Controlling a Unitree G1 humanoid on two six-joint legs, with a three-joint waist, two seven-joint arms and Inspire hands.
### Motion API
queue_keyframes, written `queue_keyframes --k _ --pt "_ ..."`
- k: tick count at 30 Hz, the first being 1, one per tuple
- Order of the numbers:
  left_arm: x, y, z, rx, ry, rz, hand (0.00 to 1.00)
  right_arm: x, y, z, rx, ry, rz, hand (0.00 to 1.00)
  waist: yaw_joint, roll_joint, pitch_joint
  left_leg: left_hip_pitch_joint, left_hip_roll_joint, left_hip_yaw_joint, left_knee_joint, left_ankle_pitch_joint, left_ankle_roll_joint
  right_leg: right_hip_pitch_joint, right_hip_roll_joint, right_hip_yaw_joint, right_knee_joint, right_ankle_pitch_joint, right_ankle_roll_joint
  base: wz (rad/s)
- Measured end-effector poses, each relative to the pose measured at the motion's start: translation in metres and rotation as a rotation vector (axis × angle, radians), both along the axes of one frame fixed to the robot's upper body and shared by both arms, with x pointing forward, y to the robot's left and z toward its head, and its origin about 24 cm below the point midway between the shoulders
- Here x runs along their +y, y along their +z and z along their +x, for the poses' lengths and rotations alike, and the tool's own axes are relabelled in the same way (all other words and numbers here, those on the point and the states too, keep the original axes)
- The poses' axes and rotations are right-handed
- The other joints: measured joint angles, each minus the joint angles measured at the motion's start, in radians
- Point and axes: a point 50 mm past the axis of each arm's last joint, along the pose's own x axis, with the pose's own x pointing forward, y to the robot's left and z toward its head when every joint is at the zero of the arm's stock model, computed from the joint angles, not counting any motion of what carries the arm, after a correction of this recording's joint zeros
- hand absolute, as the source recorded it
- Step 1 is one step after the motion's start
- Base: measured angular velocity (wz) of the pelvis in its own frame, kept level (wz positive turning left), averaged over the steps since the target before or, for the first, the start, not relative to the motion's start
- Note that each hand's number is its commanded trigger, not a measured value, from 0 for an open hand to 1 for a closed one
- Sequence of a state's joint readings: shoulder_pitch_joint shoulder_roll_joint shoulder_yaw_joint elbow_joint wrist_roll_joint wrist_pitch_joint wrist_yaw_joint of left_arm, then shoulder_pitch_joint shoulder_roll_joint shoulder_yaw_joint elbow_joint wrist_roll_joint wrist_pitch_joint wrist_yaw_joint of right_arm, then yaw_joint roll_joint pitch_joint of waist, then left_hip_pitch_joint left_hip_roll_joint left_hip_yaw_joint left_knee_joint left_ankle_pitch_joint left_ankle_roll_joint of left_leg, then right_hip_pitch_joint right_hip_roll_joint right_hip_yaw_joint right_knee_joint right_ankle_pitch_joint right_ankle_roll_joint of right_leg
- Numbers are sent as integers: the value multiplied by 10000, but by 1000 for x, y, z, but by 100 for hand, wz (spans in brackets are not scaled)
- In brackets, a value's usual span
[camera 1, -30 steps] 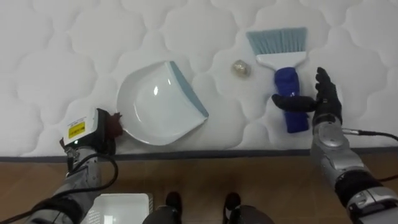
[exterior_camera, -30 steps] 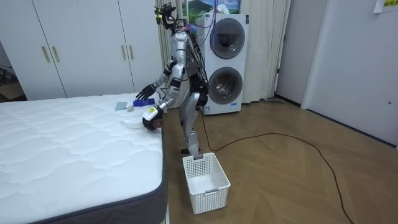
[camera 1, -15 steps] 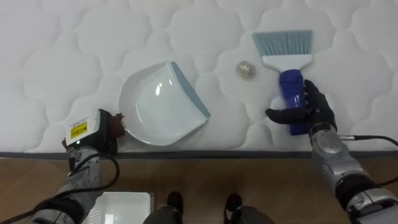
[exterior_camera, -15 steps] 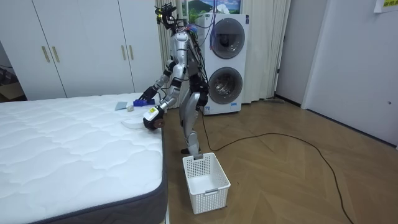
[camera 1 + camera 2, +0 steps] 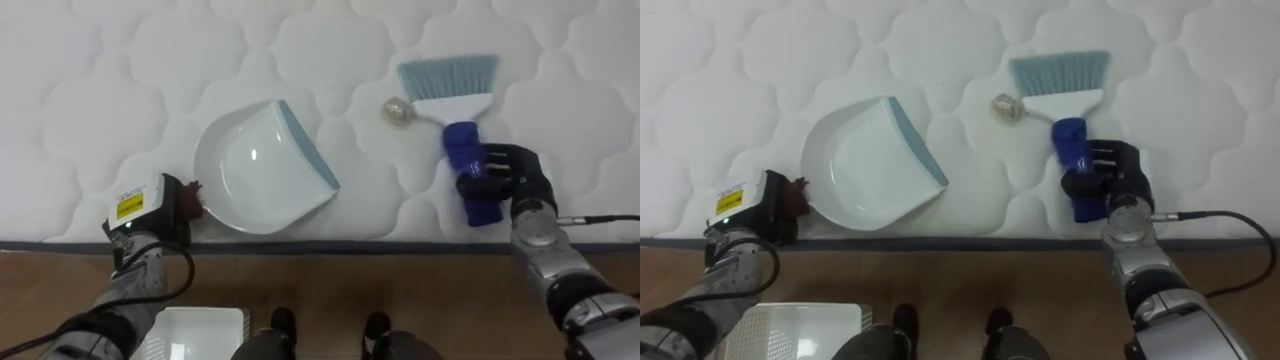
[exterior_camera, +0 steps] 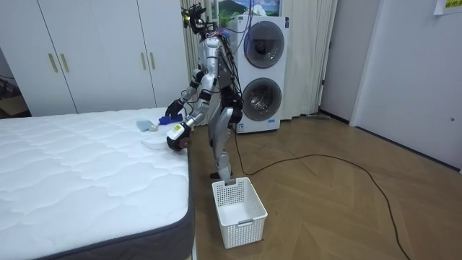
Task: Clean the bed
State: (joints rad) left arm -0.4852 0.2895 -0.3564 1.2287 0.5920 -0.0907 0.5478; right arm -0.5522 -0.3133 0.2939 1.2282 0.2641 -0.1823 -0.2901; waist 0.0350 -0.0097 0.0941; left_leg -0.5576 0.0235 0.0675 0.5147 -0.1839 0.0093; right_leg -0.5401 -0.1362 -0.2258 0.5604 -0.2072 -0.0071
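On the white quilted mattress (image 5: 100, 80) lies a white dustpan (image 5: 255, 165) with a blue-grey lip, mouth toward the right. My left hand (image 5: 150, 210) is at its rear end by the bed's edge, fingers curled on its handle. A brush (image 5: 462, 148) with a blue handle and pale blue bristles lies to the right. My right hand (image 5: 510, 172) is closing round that handle. A small crumpled ball (image 5: 397, 111) rests just left of the bristles, between brush and dustpan. In the room view I stand bent over the bed's side.
The mattress's dark front edge (image 5: 320, 245) runs along the wooden floor. A white plastic basket (image 6: 238, 209) stands on the floor by my feet, to my left. Two stacked washing machines (image 6: 260, 72) and white wardrobes (image 6: 94, 50) stand behind.
My right hand, open beside the brush handle a second ago, is now closing round it. The brush has tilted, its bristles now nearer the ball. The left hand and dustpan have stayed put.
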Motion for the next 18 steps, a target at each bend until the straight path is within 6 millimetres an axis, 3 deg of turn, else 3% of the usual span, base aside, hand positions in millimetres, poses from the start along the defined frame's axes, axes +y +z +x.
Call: queue_keyframes --k 18 --pt "-2 0 1 155 53 -88 100 -1 -5 -5 325 198 -307 100 -17 12 -5 -91 -7 -119 26 2 1 35 -24 -179 -51 -6 -8 2"
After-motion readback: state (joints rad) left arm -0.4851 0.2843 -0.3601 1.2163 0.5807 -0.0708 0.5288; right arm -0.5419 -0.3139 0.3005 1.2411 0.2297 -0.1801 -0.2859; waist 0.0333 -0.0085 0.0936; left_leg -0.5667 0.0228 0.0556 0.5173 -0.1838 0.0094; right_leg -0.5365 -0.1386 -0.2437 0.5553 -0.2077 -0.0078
